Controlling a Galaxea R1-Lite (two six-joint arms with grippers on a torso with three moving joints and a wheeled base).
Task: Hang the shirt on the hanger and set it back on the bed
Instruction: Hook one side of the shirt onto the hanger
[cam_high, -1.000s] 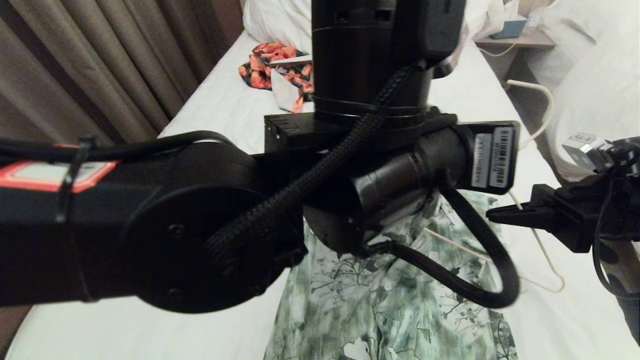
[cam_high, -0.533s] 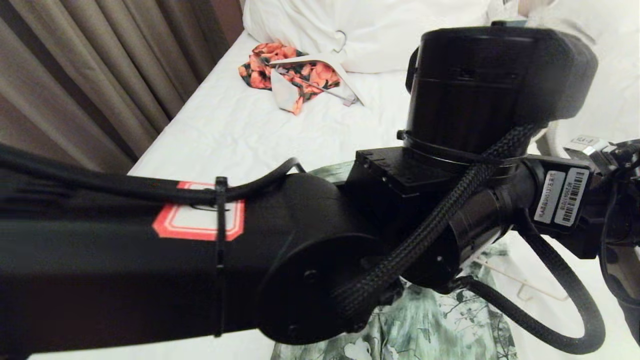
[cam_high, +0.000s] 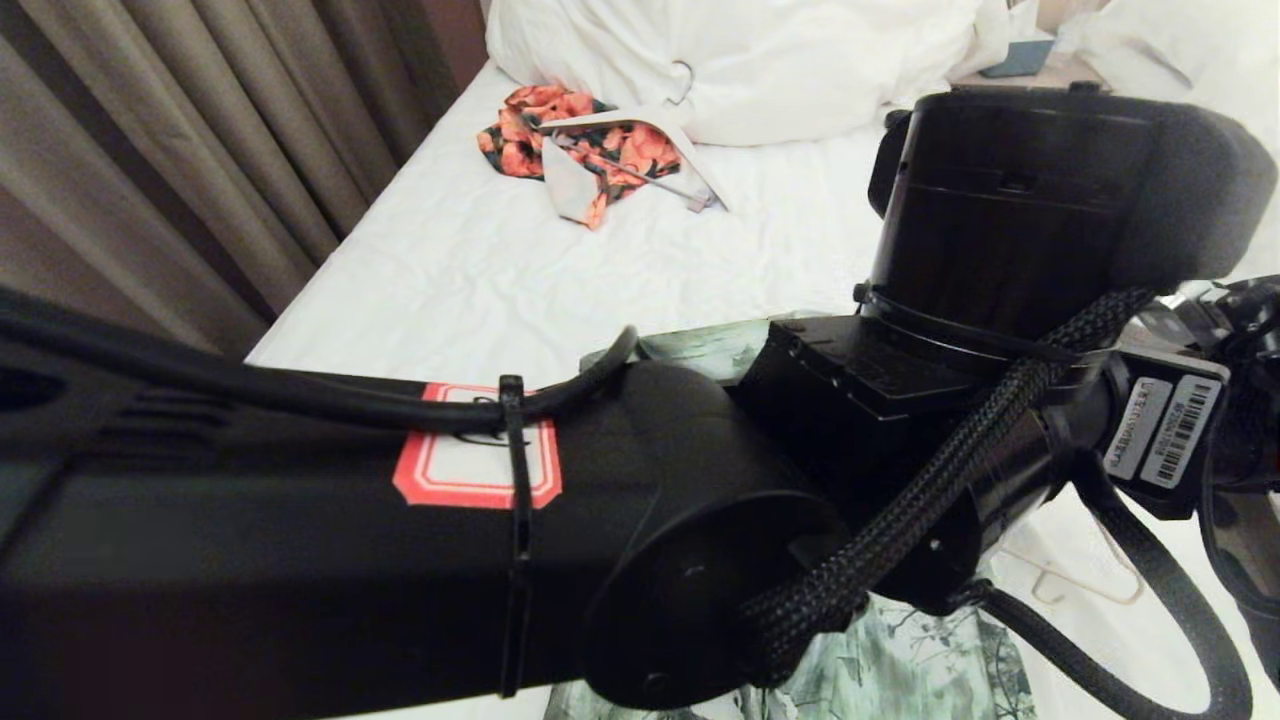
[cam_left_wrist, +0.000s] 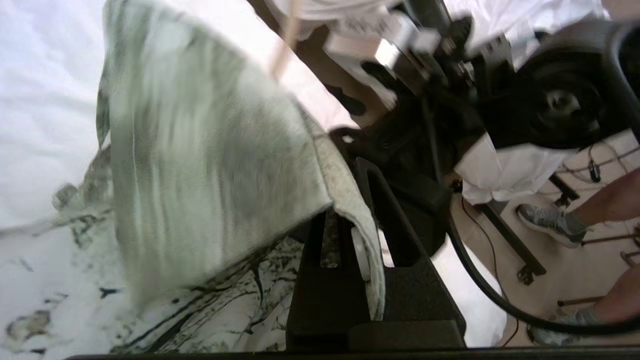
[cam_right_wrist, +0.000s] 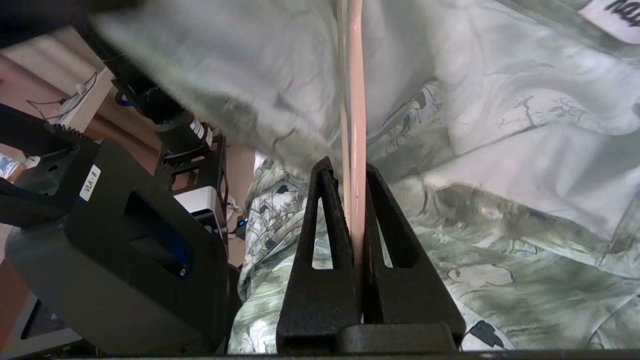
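The left gripper (cam_left_wrist: 345, 235) has its jaws clenched on the front edge of the shirt (cam_left_wrist: 200, 165), a white button showing just at the pinch. The mottled green-and-white cloth rises from the jaws as a lifted panel and drapes back over the rest of the garment, which lies on the white sheet of the bed (cam_left_wrist: 35, 100) below the jaws. In the head view the left arm (cam_high: 350, 560) crosses almost the whole picture, hiding its own jaws; only slivers of the shirt (cam_high: 900, 665) show beneath it and behind its elbow.

The right gripper (cam_right_wrist: 352, 200) has its jaws clamped on the hanger (cam_right_wrist: 356, 100), a thin cream wire that runs straight out from between the fingertips and passes uncovered in front of the shirt (cam_right_wrist: 500, 165). The shirt's cloth spreads on both sides of these jaws and beyond them, with a white neck label at the far corner. Beside the right jaws stands the black body of the left arm's wrist. In the head view a short length of the hanger (cam_high: 1075, 590) lies on the sheet just past the shirt's edge, under the looping black cable.

Far beyond both jaws, toward the head of the bed (cam_high: 480, 270), an orange-and-black floral garment (cam_high: 590, 150) lies with a thick white hanger (cam_high: 655, 140) on it, just before the bunched white bedding. Brown curtains (cam_high: 180, 150) hang along the bed's side. In the left wrist view a person's legs and grey shoes (cam_left_wrist: 547, 222) stand on the floor beyond the jaws.
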